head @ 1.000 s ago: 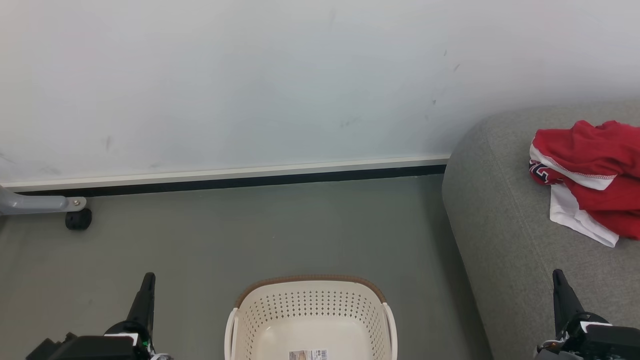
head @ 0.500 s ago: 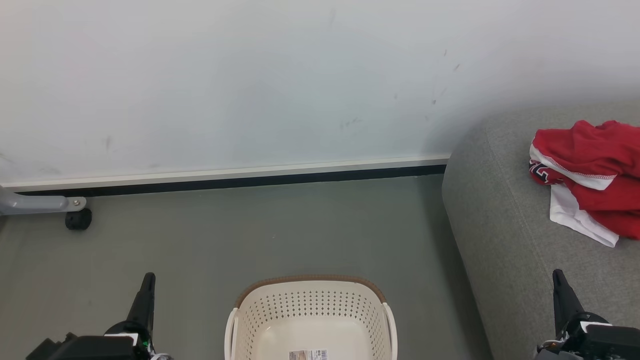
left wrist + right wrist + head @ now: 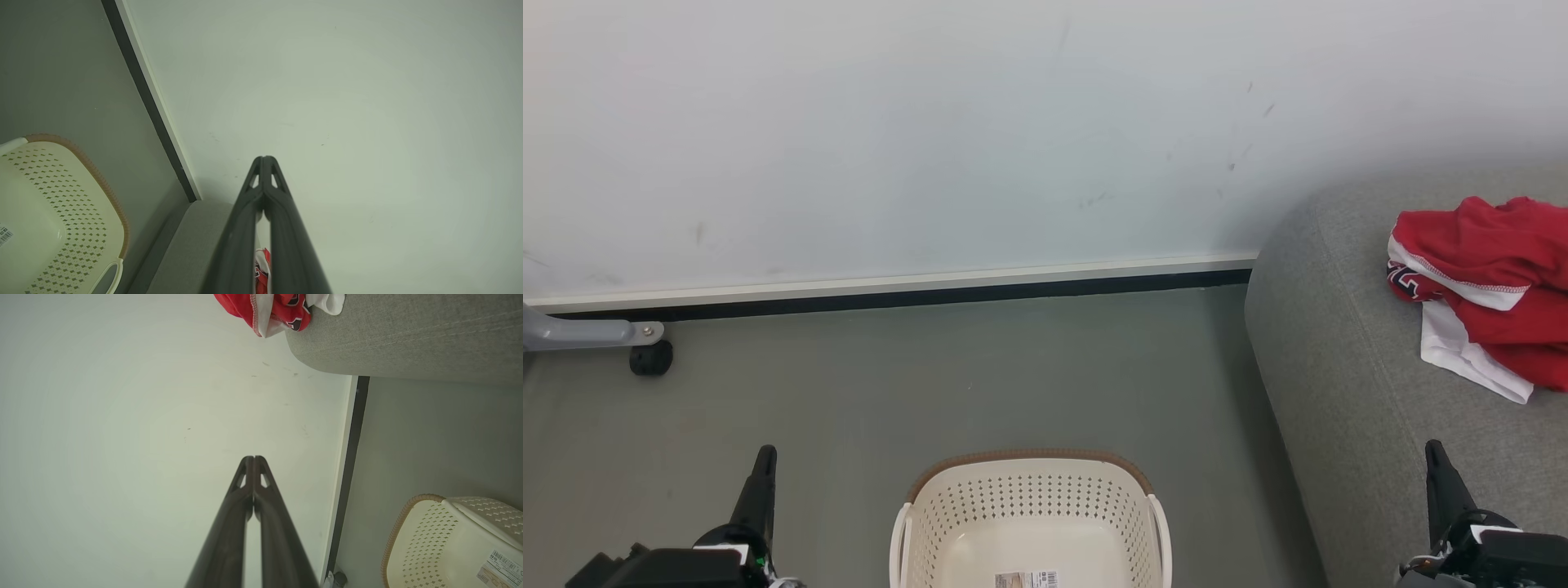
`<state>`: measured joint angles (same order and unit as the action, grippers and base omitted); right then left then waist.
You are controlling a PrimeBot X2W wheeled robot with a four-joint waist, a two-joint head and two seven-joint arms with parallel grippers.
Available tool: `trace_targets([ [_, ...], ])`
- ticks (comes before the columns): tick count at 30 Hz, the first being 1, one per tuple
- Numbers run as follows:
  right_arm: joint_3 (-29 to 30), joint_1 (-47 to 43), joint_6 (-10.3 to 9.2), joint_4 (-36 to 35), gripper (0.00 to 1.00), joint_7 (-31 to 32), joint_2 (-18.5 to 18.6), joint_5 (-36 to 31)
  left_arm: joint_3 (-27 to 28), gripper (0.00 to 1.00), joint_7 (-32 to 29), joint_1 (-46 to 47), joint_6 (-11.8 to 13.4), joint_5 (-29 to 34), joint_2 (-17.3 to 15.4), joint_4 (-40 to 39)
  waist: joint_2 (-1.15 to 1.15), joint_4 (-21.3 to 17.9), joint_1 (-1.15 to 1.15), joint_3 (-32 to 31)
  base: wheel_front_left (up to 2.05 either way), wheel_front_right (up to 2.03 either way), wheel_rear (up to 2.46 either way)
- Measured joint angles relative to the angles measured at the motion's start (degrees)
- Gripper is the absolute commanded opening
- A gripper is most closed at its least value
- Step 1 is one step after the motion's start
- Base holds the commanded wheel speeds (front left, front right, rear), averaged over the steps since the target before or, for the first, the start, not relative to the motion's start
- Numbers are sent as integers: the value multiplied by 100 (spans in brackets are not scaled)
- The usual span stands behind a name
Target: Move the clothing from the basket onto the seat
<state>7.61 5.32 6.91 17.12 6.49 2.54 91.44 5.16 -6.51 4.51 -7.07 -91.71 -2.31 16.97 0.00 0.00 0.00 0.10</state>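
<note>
basket [image 3: 1029,494]: cream, perforated and brown-rimmed, it stood on the grey floor [image 3: 947,384]; a printed label [image 3: 1027,579] lay on its bottom.
clothing [image 3: 1494,278]: red and white, it lay bunched on top of the seat, beyond the basket and well off to its right.
seat [image 3: 1339,392]: large, grey and woven, it stood to the right of the basket with a strip of floor between them.
surroundings: a pale, scuffed wall [image 3: 931,139] with a white-and-black skirting [image 3: 890,287] ran beyond the basket. A grey frame leg [image 3: 580,333] on a black castor [image 3: 651,358] stood far to the basket's left.
in the way: the seat's rounded side rose between the basket and the clothing.
left claw [image 3: 765,452]: it hung left of the basket over the floor, fingers pressed together, holding and touching nothing.
right claw [image 3: 1435,447]: it hung right of the basket over the seat's near part, fingers together tip to tip, empty and well short of the clothing.
</note>
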Motion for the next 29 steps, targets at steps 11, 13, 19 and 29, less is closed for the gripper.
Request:
trace_targets([
  [11, 0, 0, 0, 0, 0, 0, 0, 0, 0, 0, 0, 0, 0, 0, 0, 0, 0, 0, 0, 0, 0, 0, 0],
  [13, 0, 0, 0, 0, 0, 0, 0, 0, 0, 0, 0, 0, 0, 0, 0, 0, 0, 0, 0, 0, 0, 0, 0],
  [19, 0, 0, 0, -1, 0, 0, 0, 0, 0, 0, 0, 0, 0, 0, 0, 0, 0, 0, 0, 0, 0, 0, 0],
  [29, 0, 0, 0, -1, 0, 0, 0, 0, 0, 0, 0, 0, 0, 0, 0, 0, 0, 0, 0, 1, 0, 0, 0],
])
